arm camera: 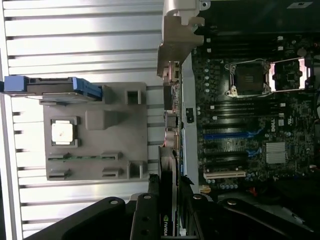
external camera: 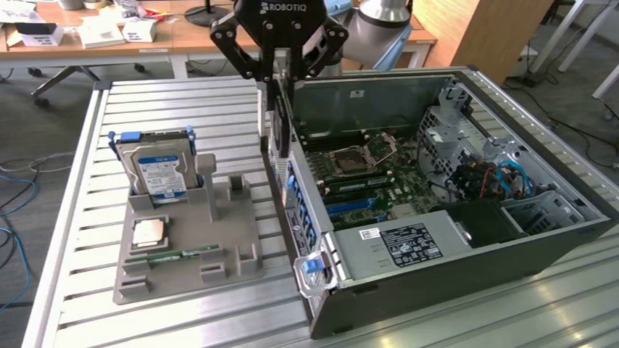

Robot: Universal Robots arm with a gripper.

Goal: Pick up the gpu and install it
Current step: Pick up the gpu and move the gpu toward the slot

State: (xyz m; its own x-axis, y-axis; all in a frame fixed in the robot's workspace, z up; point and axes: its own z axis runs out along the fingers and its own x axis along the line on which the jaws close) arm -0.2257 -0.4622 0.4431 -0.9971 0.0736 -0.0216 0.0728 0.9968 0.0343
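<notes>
GPU point(external camera: 278, 123) held upright and edge-on by the gripper point(external camera: 280, 72), whose fingers are drawn in narrow and clamp the card's upper part from both faces. The card hangs over the rim of the computer case point(external camera: 541, 239), at the case wall nearest the grey fixture point(external camera: 232, 239). It is not seated in any slot of the motherboard point(external camera: 367, 181). Whether its lower end touches that wall cannot be told.

Wrist view: the GPU point(arm camera: 167, 165) appears as a thin dark strip between the two black fingers point(arm camera: 145, 215) of the gripper point(arm camera: 169, 192), with a maker's logo on its edge. It lies along the case wall, just beside the motherboard point(arm camera: 240, 125) and its open CPU socket point(arm camera: 250, 77).

Outside the case, on the slotted metal table point(external camera: 174, 101), the fixture point(arm camera: 125, 145) carries three parts — a blue-labelled hard drive point(external camera: 159, 170) standing upright at the end farthest from the case front, a square processor chip point(external camera: 147, 232) lying flat, and a narrow green RAM stick point(external camera: 174, 255). Inside the case, a silver power supply point(external camera: 406, 243) sits at the rear end.
</notes>
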